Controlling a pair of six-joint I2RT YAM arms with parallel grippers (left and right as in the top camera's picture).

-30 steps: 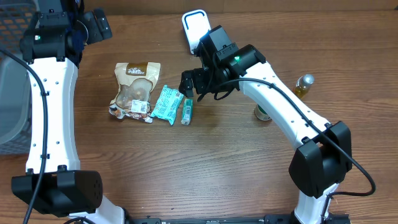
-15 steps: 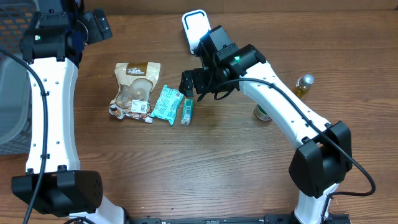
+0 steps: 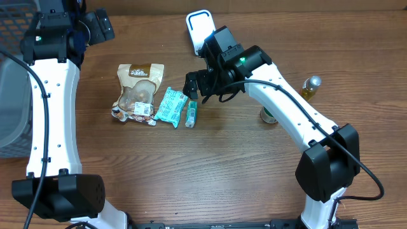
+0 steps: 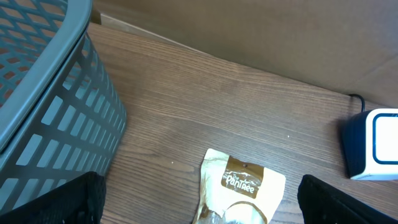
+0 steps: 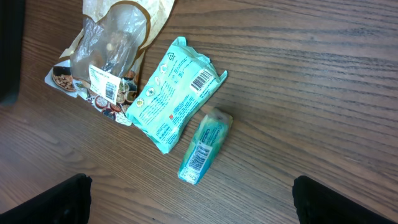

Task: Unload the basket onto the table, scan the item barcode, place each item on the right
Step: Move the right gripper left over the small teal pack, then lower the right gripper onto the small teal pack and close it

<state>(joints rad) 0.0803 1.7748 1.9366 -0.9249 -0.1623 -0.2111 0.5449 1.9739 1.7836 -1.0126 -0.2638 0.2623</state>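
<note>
Three items lie in a row on the wooden table: a cream and brown snack bag (image 3: pixel 137 92), a teal packet (image 3: pixel 170 106) and a small green box (image 3: pixel 191 113). In the right wrist view the box (image 5: pixel 205 146), the packet (image 5: pixel 174 93) and the bag (image 5: pixel 109 50) all show barcodes facing up. My right gripper (image 3: pixel 193 86) hovers open just above the box, holding nothing (image 5: pixel 193 205). The white and blue scanner (image 3: pixel 199 28) stands at the back. At the far left, behind the bag (image 4: pixel 239 193), my left gripper (image 3: pixel 102 27) is open and empty.
A grey mesh basket (image 3: pixel 13 95) fills the left edge, close to the left arm (image 4: pixel 43 93). On the right stand a small bottle (image 3: pixel 311 87) and a can (image 3: pixel 268 115). The scanner (image 4: pixel 373 143) has a cable running behind it.
</note>
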